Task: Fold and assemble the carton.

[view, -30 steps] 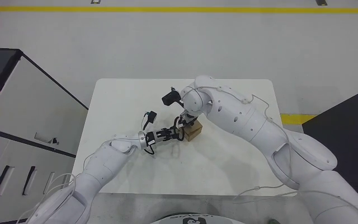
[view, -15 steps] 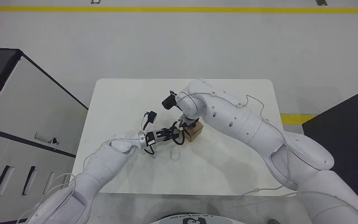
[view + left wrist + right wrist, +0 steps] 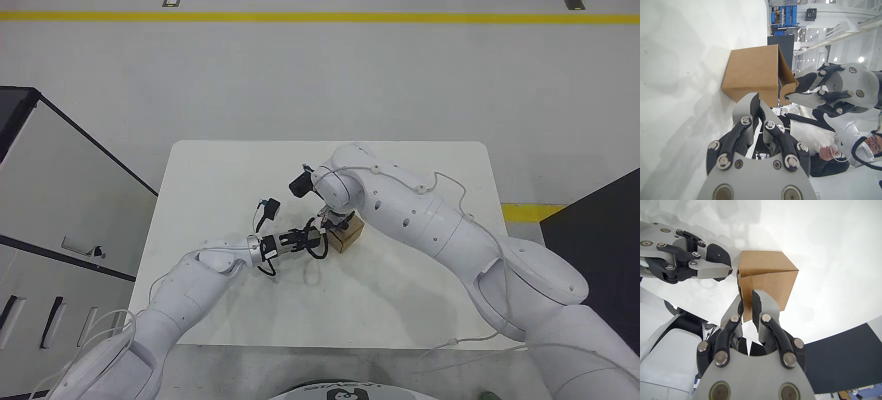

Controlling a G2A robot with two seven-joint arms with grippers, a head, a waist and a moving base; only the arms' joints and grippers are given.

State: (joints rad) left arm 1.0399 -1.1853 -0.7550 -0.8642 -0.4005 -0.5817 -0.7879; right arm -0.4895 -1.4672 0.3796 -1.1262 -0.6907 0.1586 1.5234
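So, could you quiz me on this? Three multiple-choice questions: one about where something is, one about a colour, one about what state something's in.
1. Where is the box?
A. On the floor
B. On the white table
C. On the black cabinet

2. What colour is the box?
A. Brown
B. Blue
C. Red

3. What are the right fingers doing?
A. Hanging wide open above the box
B. Lying flat on the table, apart from the box
C. Closed on a flap of the box

Answers:
1 B: the top view shows the box standing on the white tabletop, between the two arms.
2 A: it is plain brown cardboard in every view.
3 C: the right wrist view shows the cardboard flap pinched between the two dark pads.
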